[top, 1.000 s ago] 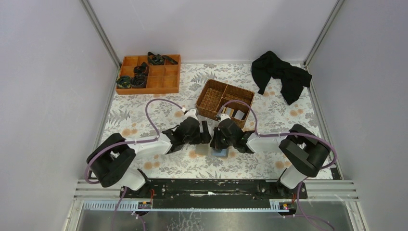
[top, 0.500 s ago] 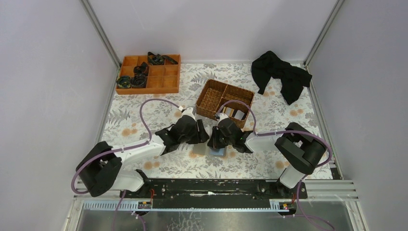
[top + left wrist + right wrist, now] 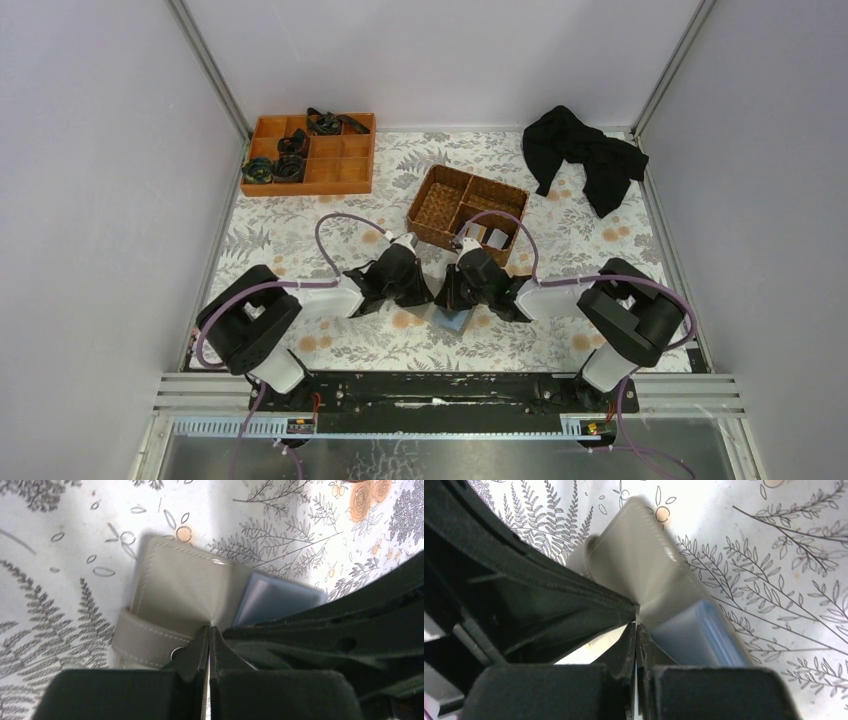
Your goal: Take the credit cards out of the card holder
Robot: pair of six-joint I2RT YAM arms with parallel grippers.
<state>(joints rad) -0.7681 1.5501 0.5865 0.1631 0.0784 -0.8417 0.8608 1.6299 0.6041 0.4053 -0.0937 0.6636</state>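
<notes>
The left arm stretches low across the counter. Its left tool is pressed together, tips nipping a pucker in the card holder right below. The right tool meets it nose to nose, likewise clamped on that beige panel, with the holder's grey-blue card sleeves beside its tips. The wicker basket crowds just beyond both tools, and bare counter opens outward of the left.

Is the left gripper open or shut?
Shut. The left gripper pinches the holder, jaws pressed together.
</notes>
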